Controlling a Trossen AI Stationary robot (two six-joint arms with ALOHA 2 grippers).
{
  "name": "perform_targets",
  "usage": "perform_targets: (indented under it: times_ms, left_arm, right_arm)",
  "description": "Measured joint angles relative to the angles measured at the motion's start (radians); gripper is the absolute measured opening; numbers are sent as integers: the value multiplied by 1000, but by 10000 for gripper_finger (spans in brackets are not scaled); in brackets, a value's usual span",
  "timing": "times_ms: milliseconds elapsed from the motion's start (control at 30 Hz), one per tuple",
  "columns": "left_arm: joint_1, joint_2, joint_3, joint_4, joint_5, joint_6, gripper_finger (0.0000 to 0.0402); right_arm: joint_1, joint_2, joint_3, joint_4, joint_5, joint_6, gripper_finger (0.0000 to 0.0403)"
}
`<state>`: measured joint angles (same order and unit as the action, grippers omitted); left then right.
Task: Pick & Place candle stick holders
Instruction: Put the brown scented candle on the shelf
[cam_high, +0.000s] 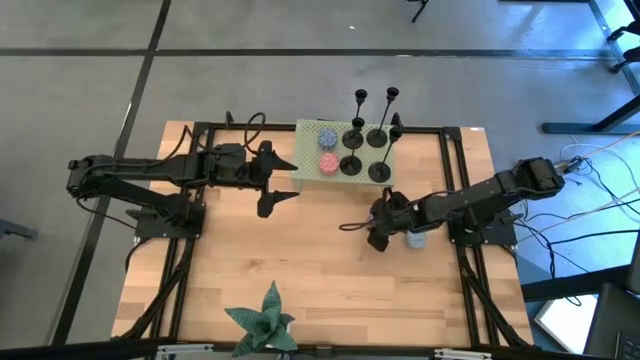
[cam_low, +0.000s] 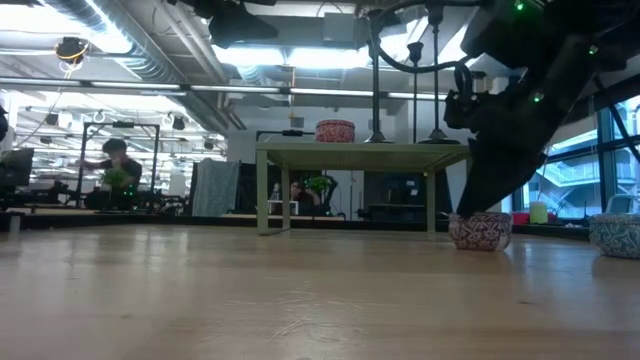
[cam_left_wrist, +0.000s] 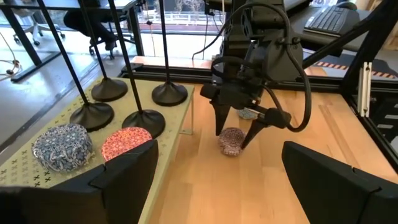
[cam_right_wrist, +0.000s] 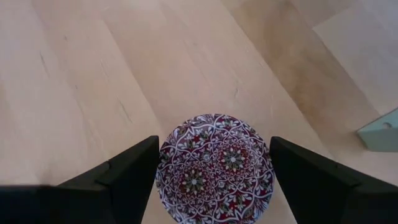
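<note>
My right gripper points down at the wooden surface, fingers spread wide with a small patterned bowl between them; the red-and-white mosaic bowl sits on the wood and neither finger touches it as far as I can see. From the left wrist view the same gripper straddles that bowl, one finger on each side. Just beyond it, on the far side from my left arm, lies a second, bluish bowl, partly hidden behind my wrist in the high view.

My left gripper hangs open above the surface, level with the pale green tray and just beside its edge. Its two dark fingers stand well apart with nothing between them.

The candle stick holders all stand upright on the tray, ahead of my left gripper and across from my right one, well apart from both. I count four black disc bases with thin stems, though the stems overlap from above. Next to them on the tray, nearer my left gripper, rest a blue patterned bowl and a red one. A green star-shaped plant sits at the near edge of the surface, far from either gripper.
</note>
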<state>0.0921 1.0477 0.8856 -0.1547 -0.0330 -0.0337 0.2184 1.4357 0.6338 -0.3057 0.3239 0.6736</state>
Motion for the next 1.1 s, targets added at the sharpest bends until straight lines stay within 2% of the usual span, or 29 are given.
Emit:
perform_targets:
  times_ms: [633,833,1100]
  left_arm:
    - [0,0,0,-8,0,-4,340]
    - [0,0,0,-8,0,-5,340]
    - [0,0,0,-8,0,-5,340]
  right_arm:
    - [8,1,-2,10,-40,-60,305]
    - [9,2,-2,40,-97,-196,305]
    - [8,5,-5,87,-126,-199,305]
